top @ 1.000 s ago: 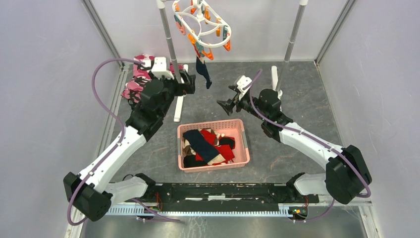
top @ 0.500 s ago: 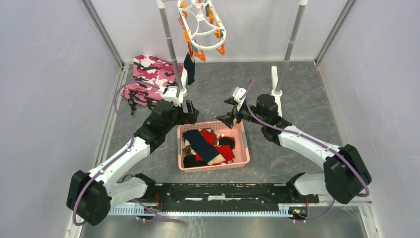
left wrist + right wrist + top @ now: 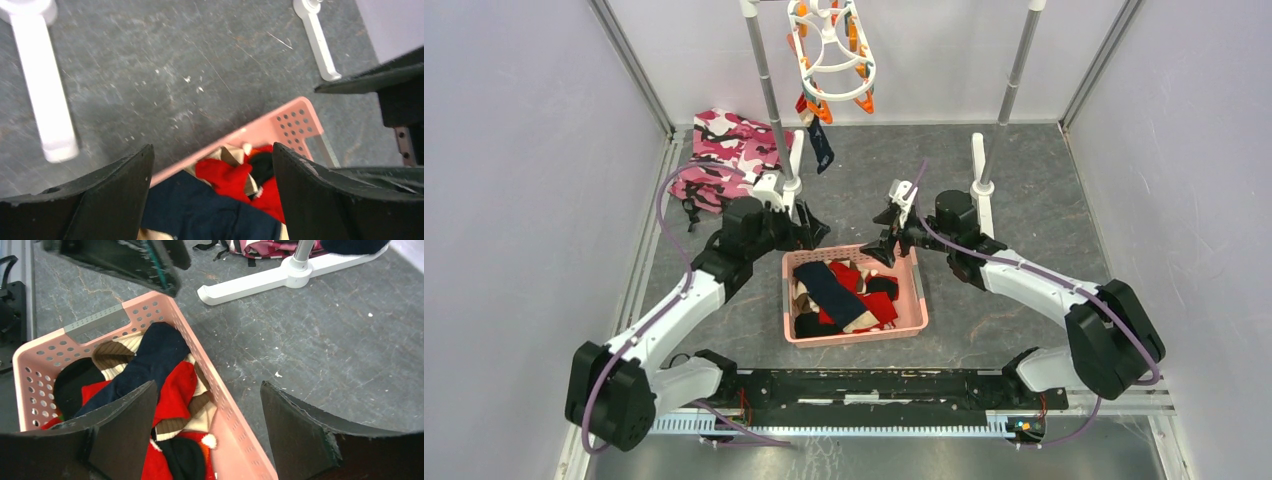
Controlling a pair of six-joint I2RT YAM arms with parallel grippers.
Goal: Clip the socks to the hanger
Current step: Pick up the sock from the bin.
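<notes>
Both arms bend inward, wrists poised above the far rim of a perforated pink plastic basket [image 3: 854, 337] at the middle of the scratched grey table [image 3: 1034, 200]. Left claw [image 3: 812, 231] and right claw [image 3: 884, 238] are spread wide and empty. Soft knit socks [image 3: 839, 293] in navy, red, tan and black lie heaped inside. The white ring hanger [image 3: 829, 62] hangs over the far edge, with a navy sock [image 3: 821, 144] dangling from it.

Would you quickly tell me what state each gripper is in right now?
Left gripper: open, holding nothing.
Right gripper: open, holding nothing.
</notes>
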